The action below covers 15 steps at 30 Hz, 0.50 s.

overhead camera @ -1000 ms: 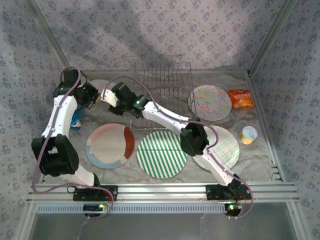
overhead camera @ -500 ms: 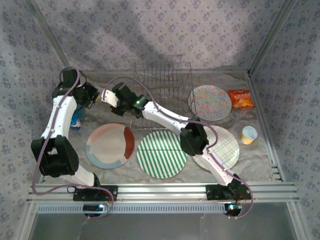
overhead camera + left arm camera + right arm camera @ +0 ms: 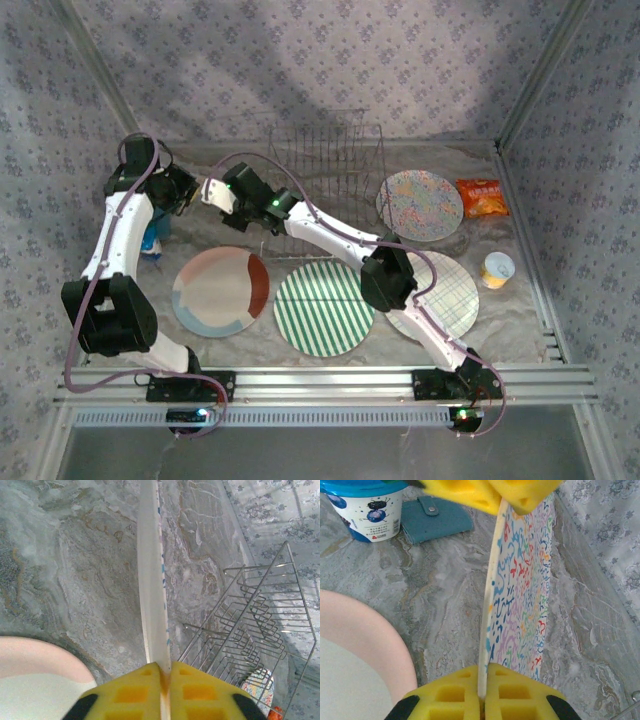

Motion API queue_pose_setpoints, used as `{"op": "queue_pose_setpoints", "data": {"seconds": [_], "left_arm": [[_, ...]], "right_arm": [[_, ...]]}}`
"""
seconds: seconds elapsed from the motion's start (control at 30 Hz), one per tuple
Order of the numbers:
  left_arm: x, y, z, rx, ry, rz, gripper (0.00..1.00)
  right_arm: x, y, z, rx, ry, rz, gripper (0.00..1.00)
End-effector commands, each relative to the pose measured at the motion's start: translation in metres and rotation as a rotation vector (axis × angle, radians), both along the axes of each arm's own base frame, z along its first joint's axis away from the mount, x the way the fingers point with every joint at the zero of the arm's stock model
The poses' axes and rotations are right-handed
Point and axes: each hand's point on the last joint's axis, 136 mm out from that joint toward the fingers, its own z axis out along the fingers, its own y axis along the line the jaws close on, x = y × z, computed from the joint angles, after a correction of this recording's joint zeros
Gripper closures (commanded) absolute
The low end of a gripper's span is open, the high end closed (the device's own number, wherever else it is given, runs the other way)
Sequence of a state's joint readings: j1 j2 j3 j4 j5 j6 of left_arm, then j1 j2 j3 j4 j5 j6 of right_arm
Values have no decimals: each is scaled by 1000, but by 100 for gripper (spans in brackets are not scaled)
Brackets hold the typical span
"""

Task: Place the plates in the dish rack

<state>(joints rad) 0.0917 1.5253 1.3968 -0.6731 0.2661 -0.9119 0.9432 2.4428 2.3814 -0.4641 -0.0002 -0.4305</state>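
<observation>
Just left of the dish rack, over the tabletop, a floral plate stands upright on edge, its rim pinched by the left fingers and, opposite, the right fingers.

The right gripper at bottom centre pinched the rim of a floral plate standing on edge; the left gripper clasped its top rim. Upper left sat a blue-lidded tub and teal wallet; lower left, a pale plate.

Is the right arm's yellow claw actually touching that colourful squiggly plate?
Touching. In the right wrist view the right gripper pinches the floral plate by its rim, with no gap.
</observation>
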Motion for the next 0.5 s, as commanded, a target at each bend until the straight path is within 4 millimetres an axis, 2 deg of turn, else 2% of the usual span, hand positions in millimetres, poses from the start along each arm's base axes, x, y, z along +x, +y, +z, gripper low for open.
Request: {"op": "queue_pose_setpoints", "data": {"seconds": [0.0, 0.07, 0.13, 0.33, 0.4, 0.47], "left_arm": [[-3, 6, 33, 13, -87, -3, 76], [-1, 10, 41, 12, -106, 3, 61], [-1, 14, 50, 12, -131, 8, 55], [-10, 32, 64, -2, -146, 42, 11], [-13, 39, 65, -11, -150, 57, 2], [-18, 47, 66, -18, -154, 72, 1]], "right_arm": [[9, -4, 27, 32, -41, -14, 100], [9, -5, 33, 31, -58, -6, 100], [7, -5, 40, 33, -70, 2, 100], [2, -8, 60, 37, -103, 28, 100], [-3, -8, 70, 51, -108, 45, 100], [-7, -8, 78, 65, -113, 67, 100]]}}
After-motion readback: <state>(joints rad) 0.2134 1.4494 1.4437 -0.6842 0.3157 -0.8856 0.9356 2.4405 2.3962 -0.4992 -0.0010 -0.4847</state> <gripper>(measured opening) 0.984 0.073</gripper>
